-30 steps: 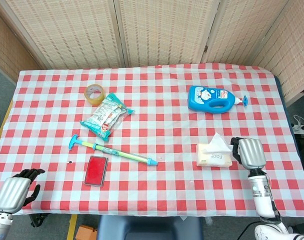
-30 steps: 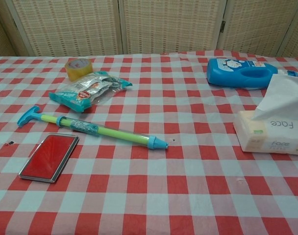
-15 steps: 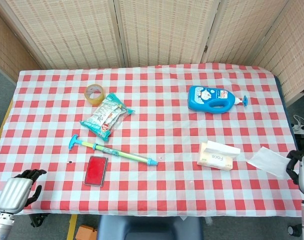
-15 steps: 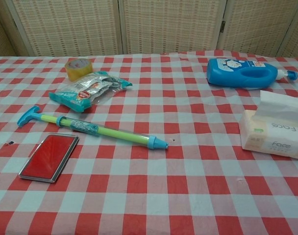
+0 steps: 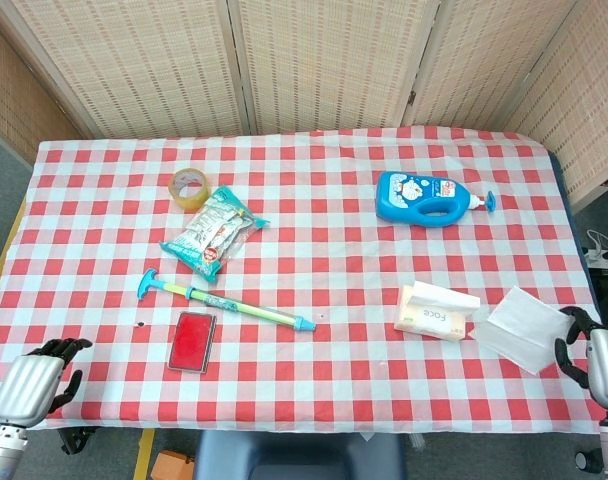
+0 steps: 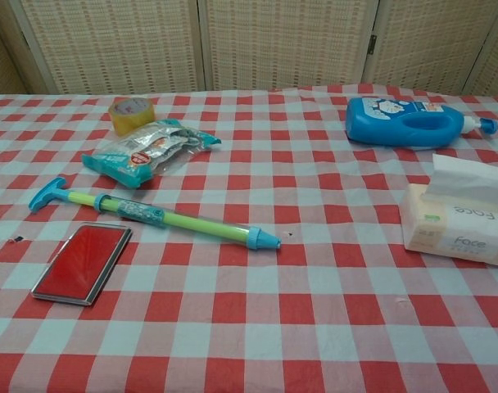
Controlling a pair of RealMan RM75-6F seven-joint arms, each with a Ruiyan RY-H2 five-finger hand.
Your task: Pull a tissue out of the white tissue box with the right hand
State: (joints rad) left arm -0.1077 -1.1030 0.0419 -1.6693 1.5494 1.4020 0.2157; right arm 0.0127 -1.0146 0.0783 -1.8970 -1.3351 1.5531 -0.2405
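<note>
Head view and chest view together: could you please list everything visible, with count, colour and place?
tissue box: 1, white, right of centre
pulled tissue: 1, white, right of the box, at the right robot hand
bottle: 1, blue, lying far right
tape roll: 1, yellowish, far left
snack packet: 1, teal, beside the tape
pump toy: 1, green and blue, centre-left
flat case: 1, red, near left
tablecloth: 1, red-white check
left robot hand: near-left corner
right robot hand: near-right edge

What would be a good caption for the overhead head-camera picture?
Right hand holds a pulled tissue beside the white tissue box on the checkered table.
</note>
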